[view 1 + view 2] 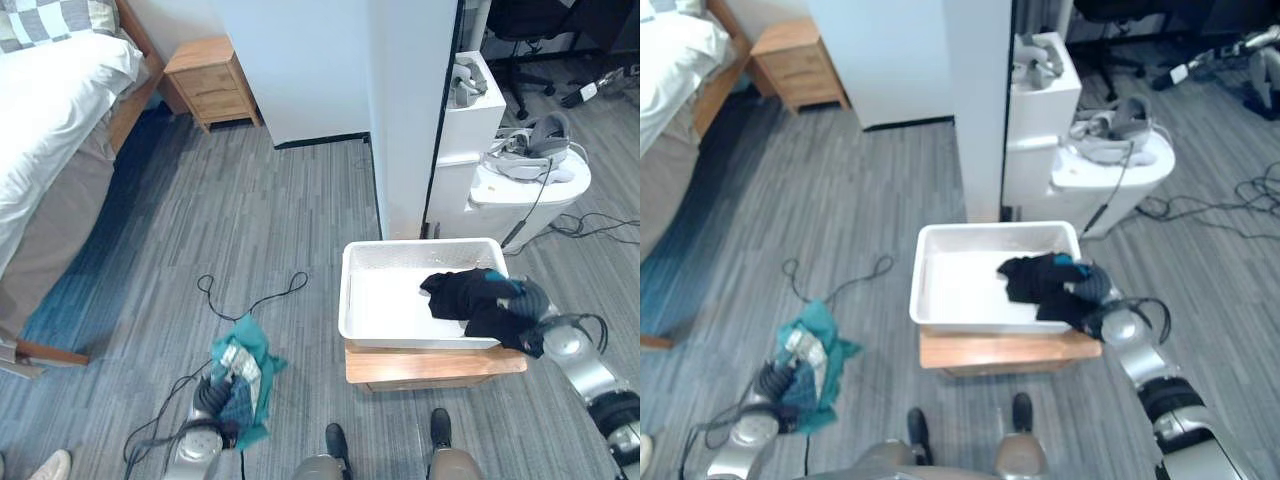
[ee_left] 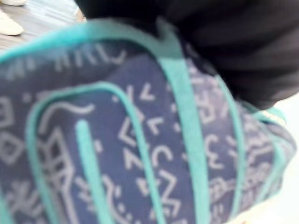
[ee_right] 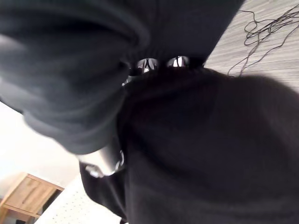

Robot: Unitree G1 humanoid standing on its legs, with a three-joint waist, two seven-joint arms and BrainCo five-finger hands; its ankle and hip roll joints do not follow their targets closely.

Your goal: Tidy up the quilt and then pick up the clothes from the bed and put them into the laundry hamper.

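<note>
Grey plank floor runs from the bed with its white quilt at the far left, past a wooden nightstand, to a white pillar and white units at the right. At my left, my left hand hangs well above the floor with its fingers curled into a teal and navy printed garment, which droops in loose folds around it. It looks light and limp, so I judge a bunched handful near the middle carries it best; an edge grip would let it trail. To the right sits the white laundry hamper, a shallow tray on a low wooden bench. At its right end my right hand is buried in a black garment that lies half inside the hamper and half over its rim. Whether those fingers are clamped or slack I cannot tell under the cloth. This one seems thicker and heavier, soft, likely to slide back over the rim
</note>
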